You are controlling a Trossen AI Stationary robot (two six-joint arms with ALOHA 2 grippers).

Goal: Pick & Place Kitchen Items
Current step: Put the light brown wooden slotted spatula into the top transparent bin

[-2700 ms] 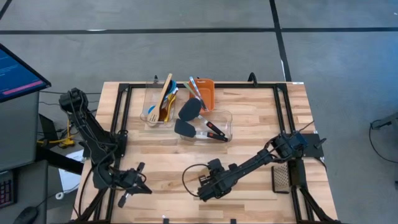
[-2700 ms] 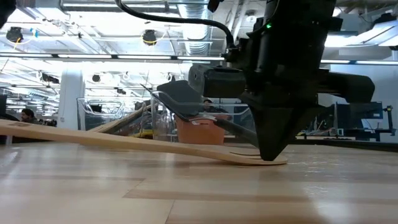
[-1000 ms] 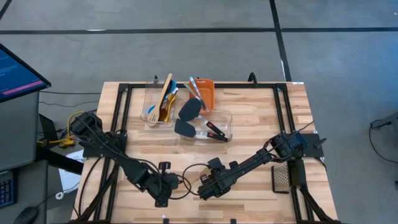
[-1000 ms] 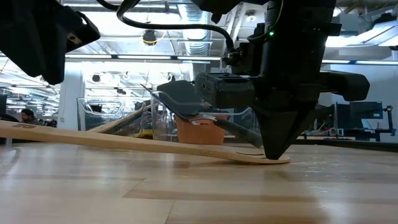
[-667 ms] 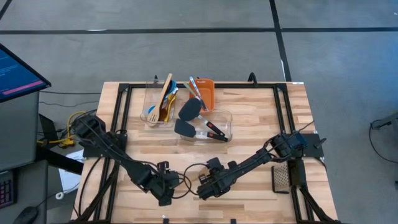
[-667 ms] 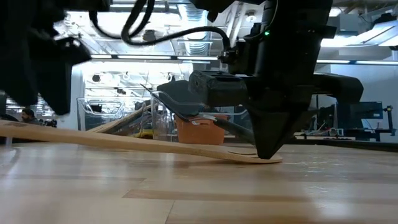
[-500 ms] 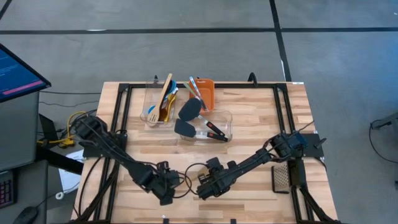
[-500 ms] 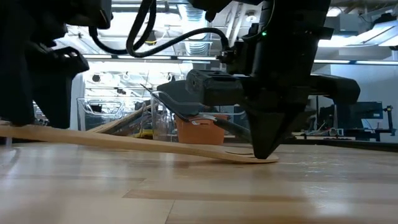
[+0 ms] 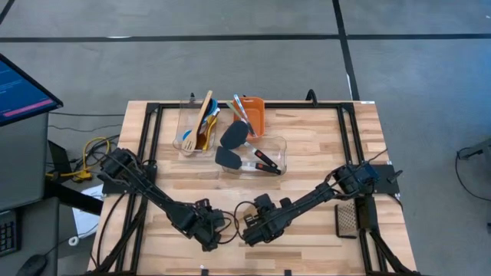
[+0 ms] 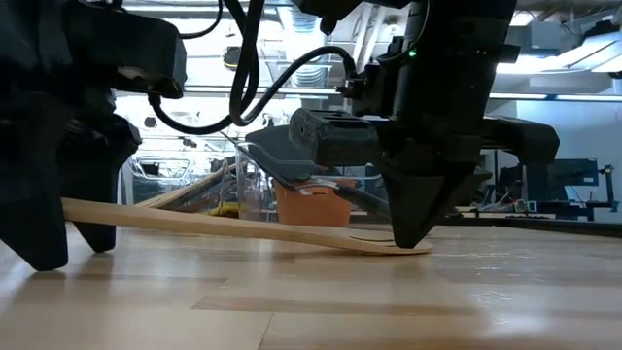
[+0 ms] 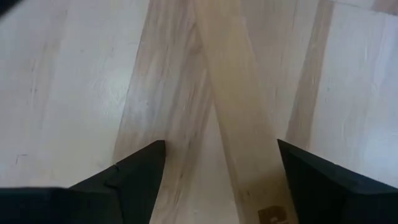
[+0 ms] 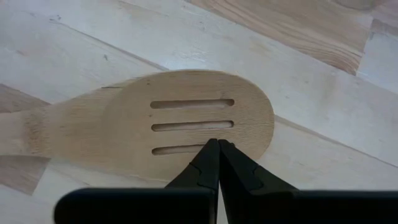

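A wooden slotted spatula (image 10: 243, 228) lies near the table's front edge. Its blade (image 12: 155, 124) rests on the wood and its handle (image 11: 236, 112) slants up toward the table's left. My right gripper (image 12: 214, 144) is shut, with its tips on the blade. My left gripper (image 10: 68, 248) is open and low over the table. One finger stands on each side of the handle near its free end, and I cannot tell whether either touches it. In the high view my left gripper (image 9: 211, 239) and my right gripper (image 9: 247, 234) stand close together. My right gripper presses its shut fingertips down on the blade's flat face (image 12: 211, 138), just beside the nearest slot. It comes from above, slanting down. The blade's end (image 10: 408, 249) lies on the table while the handle stands raised off it.
At the far middle stand a clear tub (image 9: 196, 130) of wooden, blue and yellow utensils, a second clear tub (image 9: 257, 157) with black turners, and an orange bin (image 9: 255, 115). A black meshed object (image 9: 347, 218) lies by the right arm's base.
My left gripper has come down toward the table and a little toward my right gripper, rolling somewhat, until its fingers stand astride the spatula's handle. The spatula and my right gripper have kept their place.
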